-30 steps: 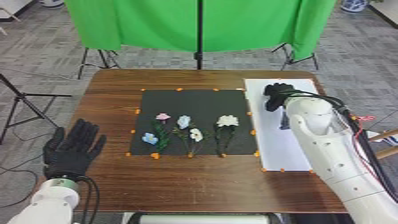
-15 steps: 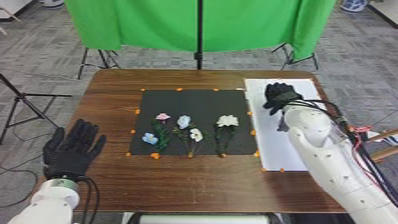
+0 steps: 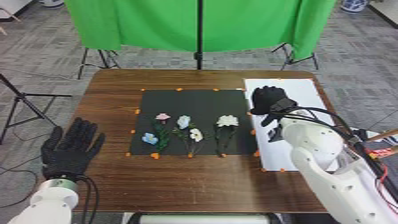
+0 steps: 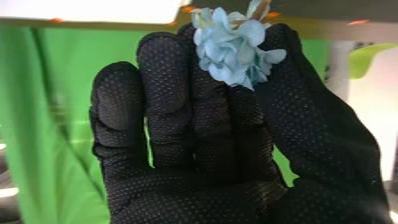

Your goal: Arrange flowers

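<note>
In the head view, my right hand (image 3: 267,99) is over the left part of the white board, near its far end. The right wrist view shows my right hand (image 4: 191,192) pinching a pale blue flower (image 4: 233,50) between thumb and fingers. Stems with a pink bloom (image 3: 163,116), a blue bloom (image 3: 149,138), a light blue bloom (image 3: 184,121), a small white bloom (image 3: 195,134) and a fuller white bloom (image 3: 227,120) lie on the black mat (image 3: 182,100). My left hand (image 3: 67,152) is held up at the table's left side, fingers straight and spread.
The white board (image 3: 278,161) lies along the right of the black mat, on the brown table (image 3: 195,185). Orange markers dot the edges of both. Beyond the table hangs a green cloth (image 3: 142,27) with a dark stand before it.
My right hand has shifted left over the white board, toward the black mat, and its forearm has swung lower. The left hand has barely moved; the blooms on the mat lie as before.
</note>
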